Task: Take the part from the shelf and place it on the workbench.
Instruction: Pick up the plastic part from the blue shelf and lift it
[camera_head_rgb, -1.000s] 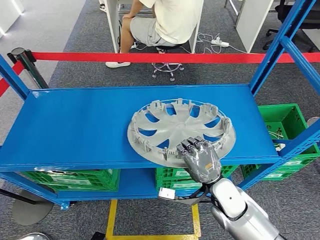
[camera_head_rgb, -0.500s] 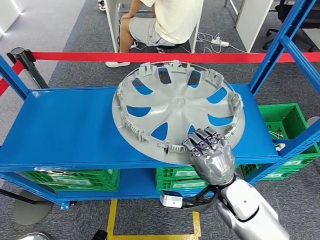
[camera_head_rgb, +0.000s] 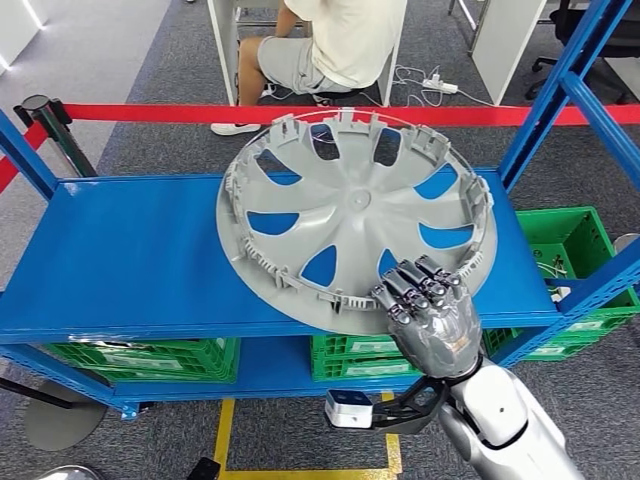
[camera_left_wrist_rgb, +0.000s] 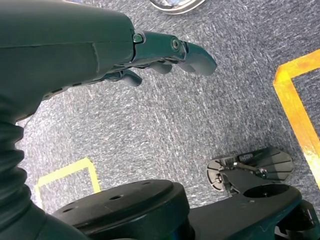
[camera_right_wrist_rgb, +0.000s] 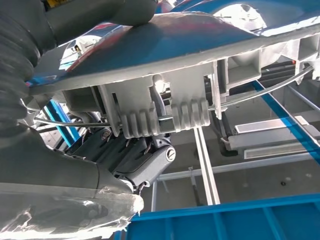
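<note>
Right hand (camera_head_rgb: 432, 318) up front, low in the head view, fingers (camera_head_rgb: 413, 285) curled over the near rim of the part (camera_head_rgb: 355, 215), a big grey wheel cover, and clamped on it. From the right wrist camera, the dark fingers (camera_right_wrist_rgb: 147, 157) sit under the ribbed clips of the rim, thumb on the other face, so the rim is pinched between them. The silver forearm (camera_head_rgb: 502, 425) runs down to the lower right corner.

The part is off the shelf (camera_head_rgb: 136, 250) on its far side: tilted up, far edge raised high, hollow ribbed back facing the camera, near edge down by the front lip of the blue shelf board where the hand has it. Blue shows through the spoke openings.

Left hand (camera_left_wrist_rgb: 113, 45) is hanging low over grey carpet with yellow floor tape (camera_left_wrist_rgb: 298, 107); fingers loosely extended, close together, nothing in them.

Below the shelf board, green crates (camera_head_rgb: 143, 358) sit on the lower level, another green crate (camera_head_rgb: 573, 245) to the right past the blue upright (camera_head_rgb: 555, 90).

Further back, a red barrier tape (camera_head_rgb: 166, 113) stretches across, hung from a dark post (camera_head_rgb: 53, 125) on the left. Beyond it a person (camera_head_rgb: 340, 45) in a pale shirt and grey shorts sits on a stool at a white desk, and a power strip (camera_head_rgb: 441, 86) lies on the carpet.
</note>
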